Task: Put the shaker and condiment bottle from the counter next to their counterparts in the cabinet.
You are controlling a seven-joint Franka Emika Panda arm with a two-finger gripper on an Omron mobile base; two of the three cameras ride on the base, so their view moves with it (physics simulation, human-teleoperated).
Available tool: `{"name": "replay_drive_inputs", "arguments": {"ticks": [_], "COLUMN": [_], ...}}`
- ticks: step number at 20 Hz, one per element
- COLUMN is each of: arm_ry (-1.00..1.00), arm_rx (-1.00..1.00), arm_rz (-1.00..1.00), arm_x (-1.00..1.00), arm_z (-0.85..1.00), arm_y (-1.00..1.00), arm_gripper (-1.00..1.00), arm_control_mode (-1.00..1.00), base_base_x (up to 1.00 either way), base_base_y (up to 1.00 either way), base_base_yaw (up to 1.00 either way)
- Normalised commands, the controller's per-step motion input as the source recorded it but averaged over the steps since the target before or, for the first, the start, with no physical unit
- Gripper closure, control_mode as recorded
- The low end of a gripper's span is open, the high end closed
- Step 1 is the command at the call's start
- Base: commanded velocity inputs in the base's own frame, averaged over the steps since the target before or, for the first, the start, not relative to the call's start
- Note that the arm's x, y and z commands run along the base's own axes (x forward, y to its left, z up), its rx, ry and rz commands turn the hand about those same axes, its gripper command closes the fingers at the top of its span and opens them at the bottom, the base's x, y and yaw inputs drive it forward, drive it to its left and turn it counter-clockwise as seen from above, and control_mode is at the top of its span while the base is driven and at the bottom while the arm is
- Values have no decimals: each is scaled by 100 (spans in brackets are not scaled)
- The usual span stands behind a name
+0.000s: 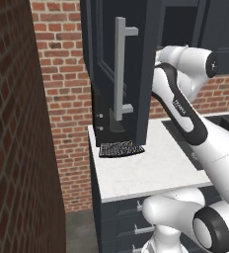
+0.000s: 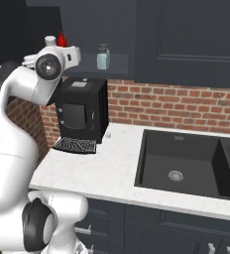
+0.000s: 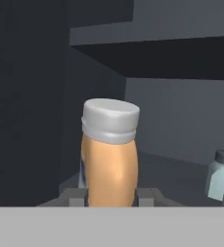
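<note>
The bottle (image 3: 109, 159) is pinched upright between the jaws inside the cabinet (image 3: 32, 96), its base cut off, a shaker (image 3: 221, 174) partly cropped beside it.

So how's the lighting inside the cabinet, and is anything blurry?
Hand view: cabinet interior dim and grey, bottle evenly lit, edges slightly soft, no glare. Right base view: shaker on the shaded shelf, still readable. Left base view: door dark, counter bright.

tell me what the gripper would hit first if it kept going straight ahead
Probably the cabinet's grey back wall. The gripper holds the bottle, so the bottle would touch first; depth is unclear.
</note>
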Motion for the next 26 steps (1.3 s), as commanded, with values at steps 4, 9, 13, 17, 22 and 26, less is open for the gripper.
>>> {"name": "replay_drive_inputs", "arguments": {"ticks": [4,9,13,17,22,26], "arm_ry": [1,2,0,0,0,0], "arm_rx": [0,0,0,-1,-1,-1], "arm_rz": [0,0,0,0,0,0], "arm_x": [16,24,26,31,29,36], "arm_z": [-1,0,-5,-13,-14,-12], "arm_y": [0,0,0,5,4,7], "arm_gripper": [100,100,100,100,100,100], "arm_control_mode": [-100,-100,-100,-100,-100,-100], "base_base_x": [0,0,0,0,0,0], "base_base_y": [0,0,0,0,0,0], "base_base_yaw": [0,0,0,0,0,0]}}
